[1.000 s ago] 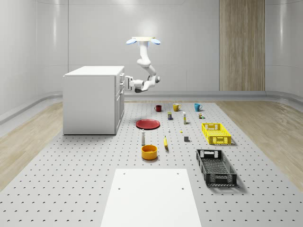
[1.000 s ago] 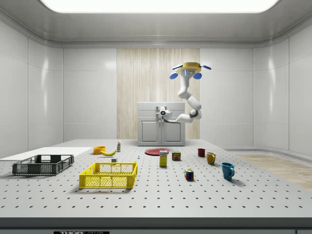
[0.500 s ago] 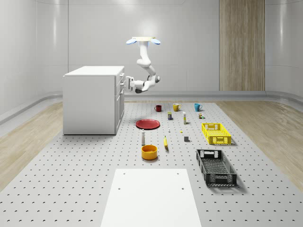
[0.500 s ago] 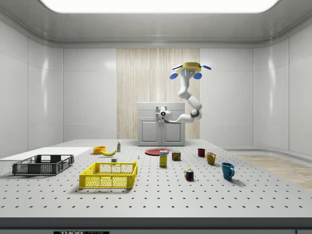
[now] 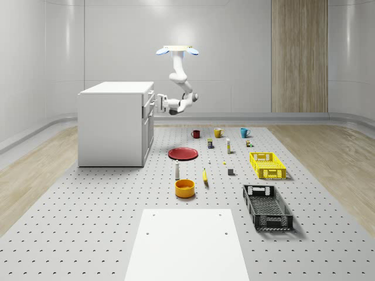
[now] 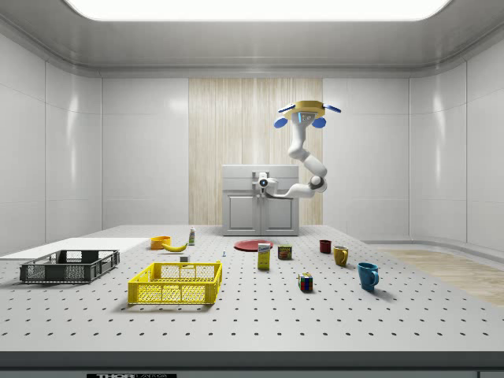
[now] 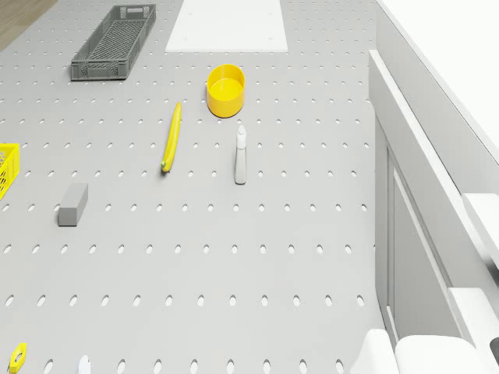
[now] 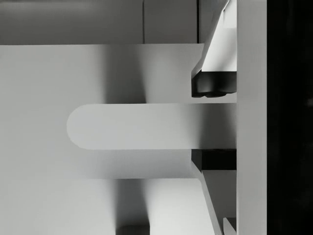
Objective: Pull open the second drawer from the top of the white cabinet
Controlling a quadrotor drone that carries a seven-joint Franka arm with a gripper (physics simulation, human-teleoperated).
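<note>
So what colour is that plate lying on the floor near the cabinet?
Red. The plate shows best in the whole-scene view.

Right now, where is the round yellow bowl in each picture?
Whole-scene view: the round yellow bowl sits just beyond the flat white mat.
Side view: it is beyond the yellow plastic crate.
Drone view: it sits near the mat.
Shared landmark: the yellow banana lying next to it.

Whole-scene view high, side view low, both facing cabinet (image 5: 115, 123)
</note>
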